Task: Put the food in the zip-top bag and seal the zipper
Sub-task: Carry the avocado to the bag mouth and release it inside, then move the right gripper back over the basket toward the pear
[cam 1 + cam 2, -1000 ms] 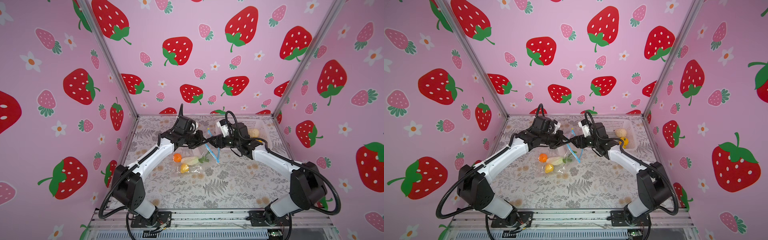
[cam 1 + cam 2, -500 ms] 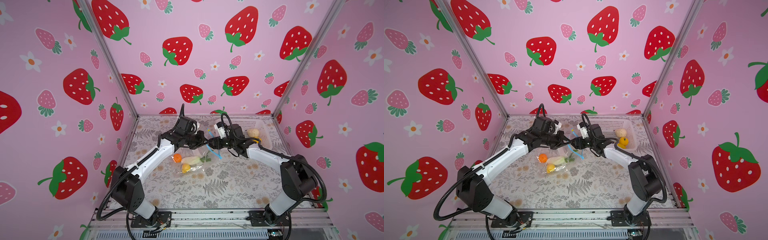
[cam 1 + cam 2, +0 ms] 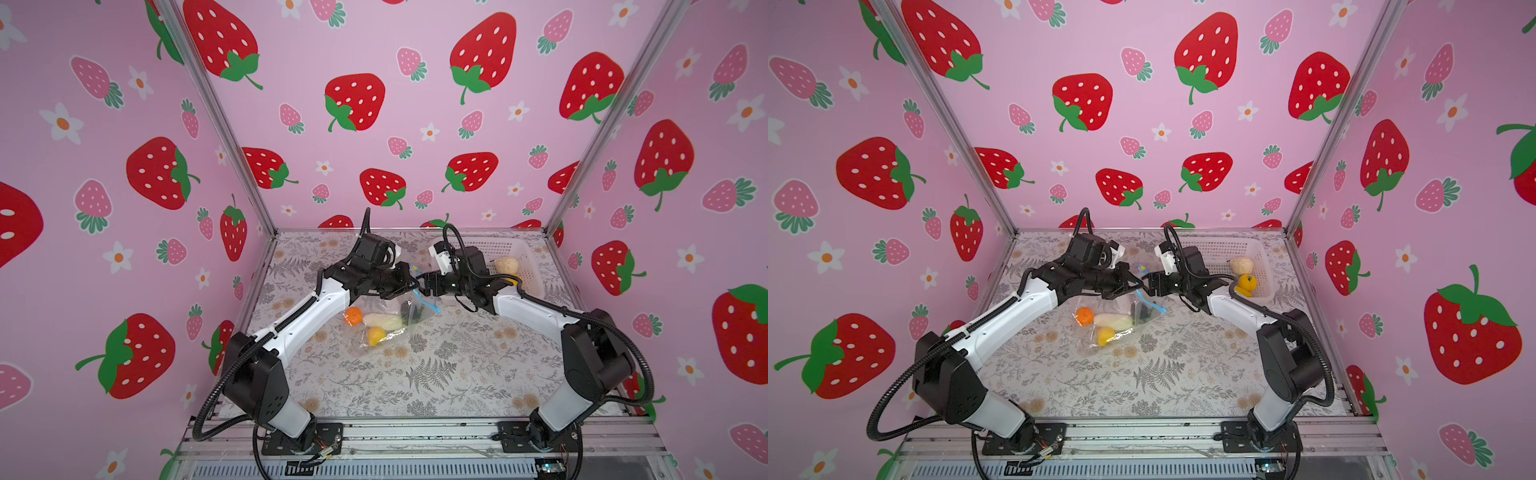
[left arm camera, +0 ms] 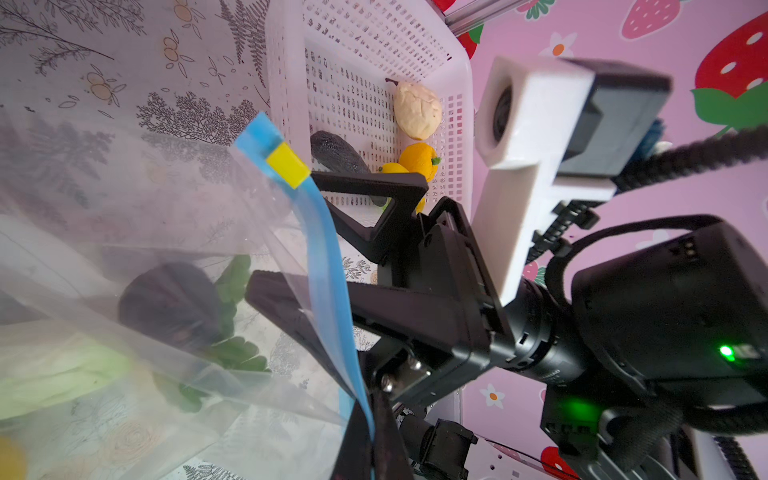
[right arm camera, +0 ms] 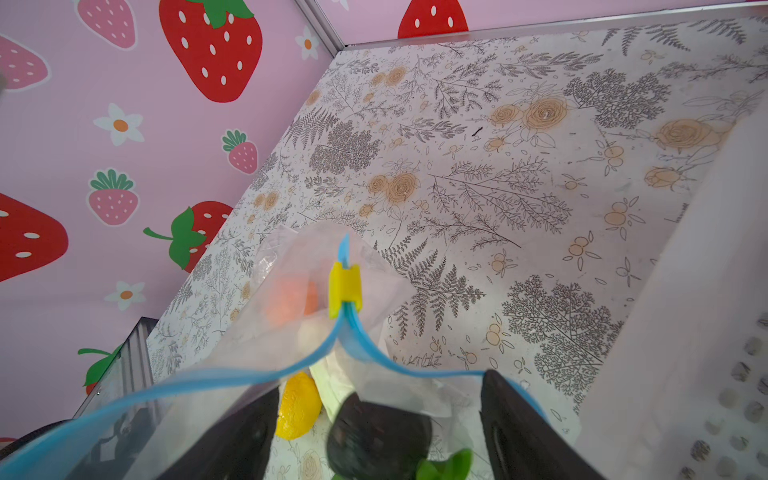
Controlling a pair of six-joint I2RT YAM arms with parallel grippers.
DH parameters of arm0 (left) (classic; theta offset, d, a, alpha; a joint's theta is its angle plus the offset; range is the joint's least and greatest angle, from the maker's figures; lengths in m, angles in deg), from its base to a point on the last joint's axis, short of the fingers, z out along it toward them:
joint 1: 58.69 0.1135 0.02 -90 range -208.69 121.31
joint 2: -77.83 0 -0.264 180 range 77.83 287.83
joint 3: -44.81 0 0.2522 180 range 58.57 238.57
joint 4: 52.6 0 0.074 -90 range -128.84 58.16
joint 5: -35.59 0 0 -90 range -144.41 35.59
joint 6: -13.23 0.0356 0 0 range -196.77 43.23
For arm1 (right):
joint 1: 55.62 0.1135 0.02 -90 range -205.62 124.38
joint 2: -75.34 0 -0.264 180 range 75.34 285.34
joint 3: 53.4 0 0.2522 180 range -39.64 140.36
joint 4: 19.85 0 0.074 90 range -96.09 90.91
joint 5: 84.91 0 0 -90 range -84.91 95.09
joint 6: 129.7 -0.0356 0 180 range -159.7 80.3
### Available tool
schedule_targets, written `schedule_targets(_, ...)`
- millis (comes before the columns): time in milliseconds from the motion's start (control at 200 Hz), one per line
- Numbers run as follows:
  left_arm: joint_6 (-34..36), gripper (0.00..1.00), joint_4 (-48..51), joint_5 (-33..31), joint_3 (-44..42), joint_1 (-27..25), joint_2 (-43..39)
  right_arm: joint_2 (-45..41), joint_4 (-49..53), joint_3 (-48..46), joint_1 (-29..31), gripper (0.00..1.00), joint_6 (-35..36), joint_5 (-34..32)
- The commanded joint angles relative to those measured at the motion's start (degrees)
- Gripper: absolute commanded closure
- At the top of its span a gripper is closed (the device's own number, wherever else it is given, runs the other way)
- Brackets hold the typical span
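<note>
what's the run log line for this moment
left gripper shut on zipper | right gripper open at zip-top bag mouth | dark food inside | zipper unsealed | basket holds beige food

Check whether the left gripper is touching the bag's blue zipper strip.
Touching. The left wrist view shows the blue zipper strip running down into the left gripper, whose shut jaws pinch it between them.

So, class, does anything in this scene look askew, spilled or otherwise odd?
Nothing is spilled or damaged, but the clear crinkly plastic bag is not lying flat: the shut left gripper pinches its light-blue zipper strip up off the table, so the strip bows and the mouth gapes, with the open right gripper in it.
</note>
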Motion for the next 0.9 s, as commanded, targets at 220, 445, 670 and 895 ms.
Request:
schedule_targets(220, 0.30, 1.00, -1.39, -1.57, -1.09, 0.08, -2.31, -7.66, 4.59, 1.84, -0.73, 0.17, 2.63, -1.44)
schedule_targets(445, 0.57, 1.00, -1.64, -2.22, -2.71, 0.59, -2.73, -14.95, 5.38, -1.21, -3.09, 0.14, 4.07, -4.22)
schedule_targets(670, 0.21, 1.00, -3.31, -1.19, -2.81, 0.75, -1.32, -20.59, 17.55, 2.38, -7.82, 0.15, 8.22, -12.73)
schedule_targets(895, 0.20, 1.00, -3.63, 0.39, -2.39, 1.23, 0.71, -16.01, 17.26, 0.65, -16.80, 0.21, 8.45, -26.38)
